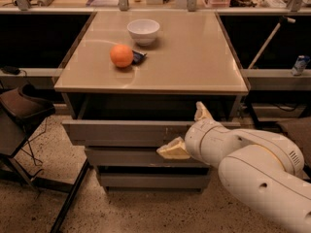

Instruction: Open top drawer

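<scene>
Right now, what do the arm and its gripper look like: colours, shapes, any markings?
The arm is glossy off-white, built of bulbous rounded shells with a thin yellowish seam between them, a few small dark holes and a small slotted grille. No cables show. The gripper, at the top drawer front right of centre, has two pale cream, wedge-shaped fingers, spread open.

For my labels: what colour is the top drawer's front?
The top drawer is grey, shown in the camera view; the gripper is at its front.
</scene>
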{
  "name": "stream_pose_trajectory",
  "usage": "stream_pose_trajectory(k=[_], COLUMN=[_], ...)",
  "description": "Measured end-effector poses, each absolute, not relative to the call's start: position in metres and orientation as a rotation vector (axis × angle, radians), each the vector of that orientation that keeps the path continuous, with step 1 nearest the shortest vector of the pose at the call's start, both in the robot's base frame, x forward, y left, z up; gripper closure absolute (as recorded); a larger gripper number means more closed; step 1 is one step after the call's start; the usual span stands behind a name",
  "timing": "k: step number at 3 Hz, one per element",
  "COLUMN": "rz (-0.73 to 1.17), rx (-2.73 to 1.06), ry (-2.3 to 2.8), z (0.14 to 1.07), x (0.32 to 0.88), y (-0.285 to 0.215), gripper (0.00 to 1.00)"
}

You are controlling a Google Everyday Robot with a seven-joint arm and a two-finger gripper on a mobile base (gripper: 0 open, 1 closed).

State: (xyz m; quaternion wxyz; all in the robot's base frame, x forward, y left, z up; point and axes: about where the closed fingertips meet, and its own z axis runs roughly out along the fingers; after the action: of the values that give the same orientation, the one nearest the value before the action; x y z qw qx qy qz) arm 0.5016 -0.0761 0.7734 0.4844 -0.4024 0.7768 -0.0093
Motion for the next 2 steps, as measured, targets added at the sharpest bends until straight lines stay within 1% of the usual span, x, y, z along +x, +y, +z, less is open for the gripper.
stream_pose_trajectory(k=[1,2], rz=[-0.024,-0.03], rx=[-0.981,-1.023], ry=[1.89,1.935], z=[0.774,0.766], x=[0.502,0.521], y=[-0.076,-0.084], gripper=[0.0,0.0])
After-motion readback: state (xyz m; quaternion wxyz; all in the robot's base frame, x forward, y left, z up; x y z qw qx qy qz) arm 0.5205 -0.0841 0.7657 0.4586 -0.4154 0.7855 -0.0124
